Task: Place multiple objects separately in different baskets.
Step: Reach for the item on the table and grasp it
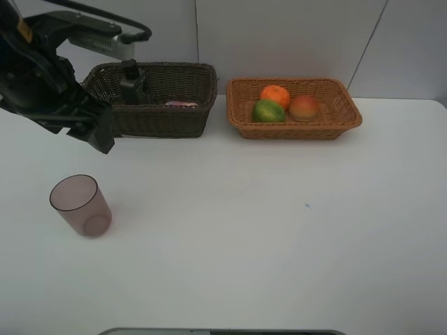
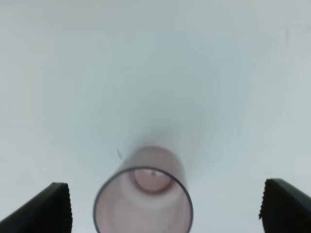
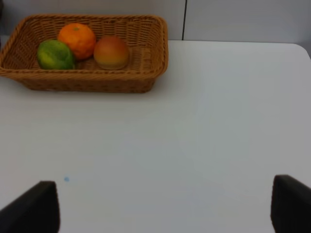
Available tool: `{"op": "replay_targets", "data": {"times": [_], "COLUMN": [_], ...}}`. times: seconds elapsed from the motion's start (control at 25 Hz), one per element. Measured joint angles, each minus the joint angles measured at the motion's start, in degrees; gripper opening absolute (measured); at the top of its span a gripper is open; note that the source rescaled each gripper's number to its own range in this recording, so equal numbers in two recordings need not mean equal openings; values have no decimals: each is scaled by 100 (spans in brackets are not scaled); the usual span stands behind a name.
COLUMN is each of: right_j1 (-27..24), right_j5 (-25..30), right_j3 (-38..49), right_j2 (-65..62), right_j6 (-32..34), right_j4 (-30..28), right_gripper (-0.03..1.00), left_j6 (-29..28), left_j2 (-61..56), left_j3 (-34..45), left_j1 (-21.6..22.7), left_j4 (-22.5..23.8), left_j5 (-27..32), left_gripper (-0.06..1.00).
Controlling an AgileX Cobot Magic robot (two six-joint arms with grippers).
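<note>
A translucent mauve cup stands upright on the white table at lower left of the overhead frame, mouth up, alone, well apart from both baskets. In the left wrist view the same cup sits low and centre, rim toward the lens, between the two dark fingertips of the left gripper, which is spread wide w/ nothing in it; neither tip touches the cup. Overhead, the left arm fills the upper left corner, hanging above the table just up-frame of the cup. Behind it, upper left-centre, the dark brown basket holds a dark green pump bottle standing at its left end & a pink bottle lying low inside, only partly visible. Just right of it, upper centre-right, the orange-tan basket holds three fruits grouped together: an orange at the back, a green round fruit front left, a red-yellow fruit at right. The right gripper does not show overhead; in its wrist view its fingertips stand far apart at the lower corners, released, holding nothing, over bare table, w/ the fruit basket at upper left of that frame.
</note>
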Motion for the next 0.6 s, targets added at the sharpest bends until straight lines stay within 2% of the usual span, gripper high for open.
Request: {"op": "replay_targets", "data": {"times": [0.28, 0.6], "right_j1": [0, 0], "right_j5": [0, 0], "right_j3": [0, 0], "right_j2": [0, 0], "right_j6": [0, 0], "right_j4": [0, 0], "right_gripper": [86, 86], "left_j6": [-31, -305], "left_j2": [-212, -218], "left_j3": [974, 1628], "left_j1": [-193, -193], "left_j4": [-380, -380], "left_j5": [-73, -879], "left_gripper": [100, 100]}}
